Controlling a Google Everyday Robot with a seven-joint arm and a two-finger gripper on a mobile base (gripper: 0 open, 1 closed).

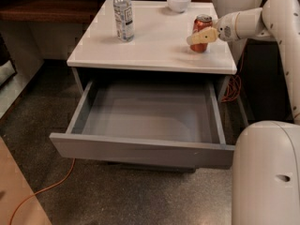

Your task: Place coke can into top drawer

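Observation:
The red coke can (203, 23) stands upright near the right edge of the cabinet's white top (154, 43). My gripper (199, 36) reaches in from the right on a white arm, and its tan tip lies across the can's lower front. The top drawer (140, 149) is pulled wide open below, its grey inside bare. It sits in front of and below the can.
A clear plastic bottle (123, 15) stands at the back left of the top and a white bowl (178, 1) at the back centre. My white body (267, 172) fills the lower right. An orange cable (42, 191) trails over the floor at the left. A dark wooden shelf (47, 6) runs along the left.

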